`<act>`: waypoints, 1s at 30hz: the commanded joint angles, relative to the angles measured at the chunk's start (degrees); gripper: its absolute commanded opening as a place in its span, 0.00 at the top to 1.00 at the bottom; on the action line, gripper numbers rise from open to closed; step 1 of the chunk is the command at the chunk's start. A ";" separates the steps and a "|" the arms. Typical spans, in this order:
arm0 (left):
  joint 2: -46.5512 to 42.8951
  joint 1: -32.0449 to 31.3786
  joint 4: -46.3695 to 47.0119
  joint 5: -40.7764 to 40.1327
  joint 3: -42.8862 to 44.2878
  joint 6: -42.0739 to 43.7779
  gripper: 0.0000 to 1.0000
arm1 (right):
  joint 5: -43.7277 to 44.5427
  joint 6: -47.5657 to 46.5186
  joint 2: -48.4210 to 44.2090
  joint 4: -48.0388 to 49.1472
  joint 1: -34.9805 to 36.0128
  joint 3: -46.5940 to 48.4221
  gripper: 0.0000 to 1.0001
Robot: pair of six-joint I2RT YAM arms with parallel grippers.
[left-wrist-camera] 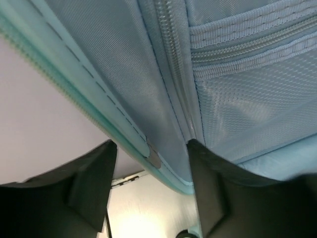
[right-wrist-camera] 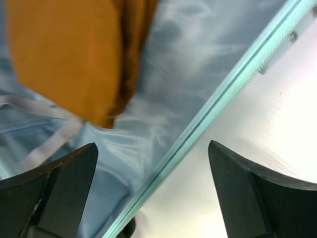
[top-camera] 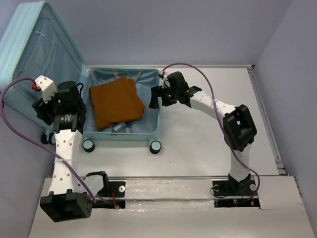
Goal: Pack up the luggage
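Right gripper (right-wrist-camera: pixel 152 146) fingers fill the bottom of its wrist view, spread wide and released. Nothing sits between them, and the right-hand rim of the luggage (top-camera: pixel 121 136) runs below. Left gripper (left-wrist-camera: pixel 151 145) straddles the edge of the raised lid (top-camera: pixel 44 44); its jaws stand apart, one finger clear of the rim, so no clamp is made. Luggage lies open on the white surface (top-camera: pixel 208 144) — base shell flat between the two arms, lid raised at far left. One folded rust-orange garment (top-camera: pixel 116 101) rests in the base on the blue lining — a small grey item (top-camera: pixel 119 128) at its near edge is too small to identify. Two wheels (top-camera: pixel 155 146) face the arm bases.
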 commanded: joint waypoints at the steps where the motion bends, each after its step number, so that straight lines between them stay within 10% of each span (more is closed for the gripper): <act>1: 0.49 0.72 4.75 -3.84 2.51 1.16 0.41 | 2.11 -0.93 3.82 -0.56 0.35 1.77 0.07; 5: -0.12 0.81 4.67 -0.24 3.20 0.04 0.80 | 2.20 -0.49 6.73 -0.03 0.35 2.12 0.29; 6: -0.38 0.81 3.97 0.99 4.08 -1.71 0.91 | 2.20 -0.23 7.51 0.14 0.35 2.03 0.47; 11: -2.14 0.72 5.10 3.72 2.77 0.46 0.94 | 2.20 0.48 7.78 1.55 0.35 0.45 0.92; 16: -5.56 -4.97 5.19 10.31 0.14 -1.02 0.94 | 1.85 0.56 6.99 2.34 0.35 -0.69 0.93; 25: -3.39 -51.15 5.36 -0.22 -4.70 -3.67 0.94 | 0.18 1.53 6.91 4.80 0.35 -4.12 0.93; 30: 2.42 -65.97 5.28 -2.97 -5.32 -4.36 0.94 | 1.23 2.76 5.94 6.21 0.35 -6.40 0.93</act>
